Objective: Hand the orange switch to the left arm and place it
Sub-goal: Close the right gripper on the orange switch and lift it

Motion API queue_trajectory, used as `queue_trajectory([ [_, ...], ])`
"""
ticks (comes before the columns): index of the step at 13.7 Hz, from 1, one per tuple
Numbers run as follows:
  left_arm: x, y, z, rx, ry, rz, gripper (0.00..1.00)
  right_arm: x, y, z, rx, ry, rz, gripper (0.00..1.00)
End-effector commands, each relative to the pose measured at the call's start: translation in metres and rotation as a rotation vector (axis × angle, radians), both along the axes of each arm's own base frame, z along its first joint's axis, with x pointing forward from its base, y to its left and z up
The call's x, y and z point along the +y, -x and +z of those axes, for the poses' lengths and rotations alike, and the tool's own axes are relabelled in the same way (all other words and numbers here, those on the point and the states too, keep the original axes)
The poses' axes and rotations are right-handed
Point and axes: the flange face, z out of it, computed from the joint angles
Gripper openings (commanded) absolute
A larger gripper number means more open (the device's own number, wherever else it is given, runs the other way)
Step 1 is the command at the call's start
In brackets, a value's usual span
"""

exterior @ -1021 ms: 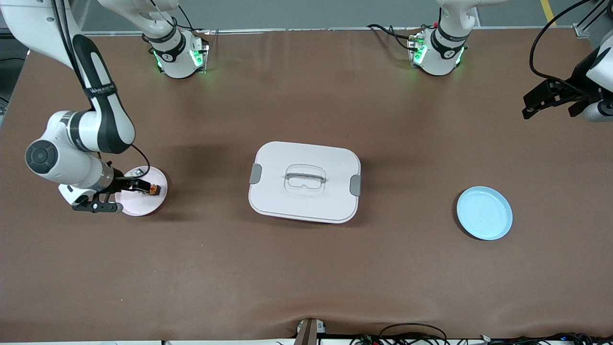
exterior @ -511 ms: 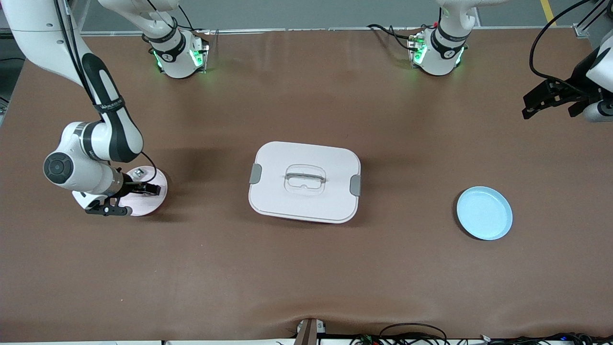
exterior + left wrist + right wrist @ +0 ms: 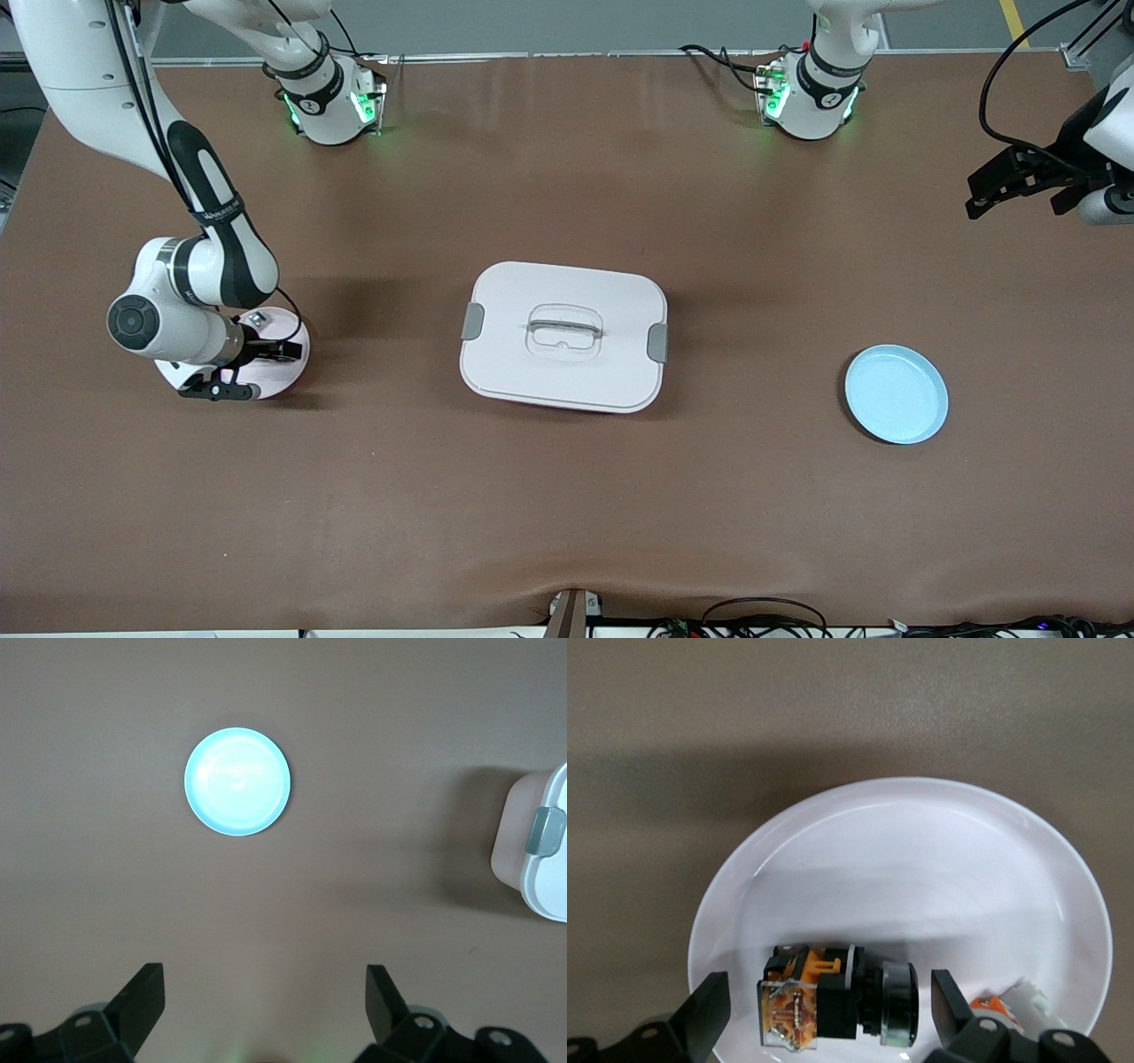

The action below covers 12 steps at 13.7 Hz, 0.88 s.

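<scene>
Orange-marked black switch is lying ungrasped on my white plate, right gripper straddling it open-jawed; left gripper is waiting, spread.

- Orange switch: small black body with orange end, lying on its side in the white plate.
- Box: white, lid closed, grey latches, well apart from that plate.

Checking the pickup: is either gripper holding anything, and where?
Nothing is held. The right gripper is open astride the orange switch on the white plate; the left gripper is open, waiting.
</scene>
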Motion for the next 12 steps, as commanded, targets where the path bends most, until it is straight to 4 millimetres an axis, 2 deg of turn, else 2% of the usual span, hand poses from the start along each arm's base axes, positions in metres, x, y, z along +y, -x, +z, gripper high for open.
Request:
queue_trajectory([
  [1,0.002,0.004,0.007,0.002,0.003,-0.006,1.00,-0.001,0.010,-0.008,0.019,-0.007,-0.017,1.00],
  [5,0.004,0.004,0.006,0.003,-0.003,-0.002,1.00,-0.001,0.017,-0.013,0.041,-0.008,-0.017,1.00],
  [6,0.009,0.003,0.007,0.001,-0.003,0.007,1.00,-0.001,0.017,-0.014,0.042,-0.008,-0.017,0.86],
  [7,0.010,0.004,0.008,0.000,-0.003,0.010,1.00,-0.001,0.015,-0.013,0.039,-0.009,-0.008,0.66],
  [9,0.010,0.010,0.011,0.012,-0.005,0.011,1.00,-0.001,0.015,-0.011,0.036,-0.010,-0.002,0.34],
  [10,0.013,0.011,0.014,0.008,-0.005,0.015,1.00,-0.001,0.014,-0.011,0.035,-0.010,-0.002,0.24],
  [11,0.014,0.010,0.014,0.006,-0.006,0.017,1.00,-0.001,0.014,-0.011,0.035,-0.010,-0.002,0.20],
  [12,0.014,0.008,0.012,0.009,-0.006,0.017,1.00,-0.001,0.014,-0.011,0.035,-0.010,0.001,0.20],
])
